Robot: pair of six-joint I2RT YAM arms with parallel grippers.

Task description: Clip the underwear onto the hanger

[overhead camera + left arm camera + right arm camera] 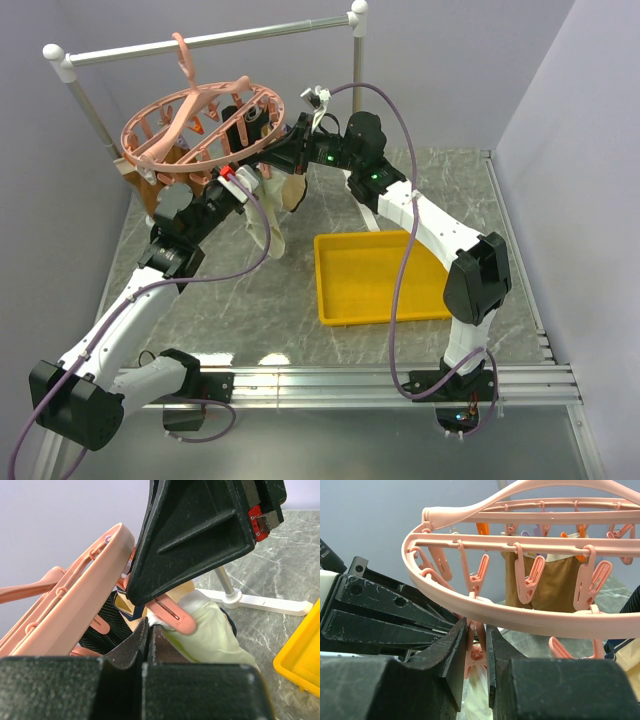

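The salmon-pink hanger (200, 120) hangs by its hook from the rail, its ring (520, 617) crossing the right wrist view. The pale cream underwear (268, 228) droops below the ring's near side. My left gripper (148, 627) is shut, and the underwear (215, 640) runs up to its fingertips. A pink clip (172, 615) lies across the fabric's top edge. My right gripper (476, 630) is shut on a pink clip (478, 655) just under the ring, with pale fabric visible below it. In the top view both grippers meet beneath the ring.
A brown garment (555, 580) and a black one (107, 625) hang from other clips. The yellow tray (375, 275) lies on the marble table to the right. The white-and-grey rail (210, 40) spans the back, and its foot (250, 600) rests on the table.
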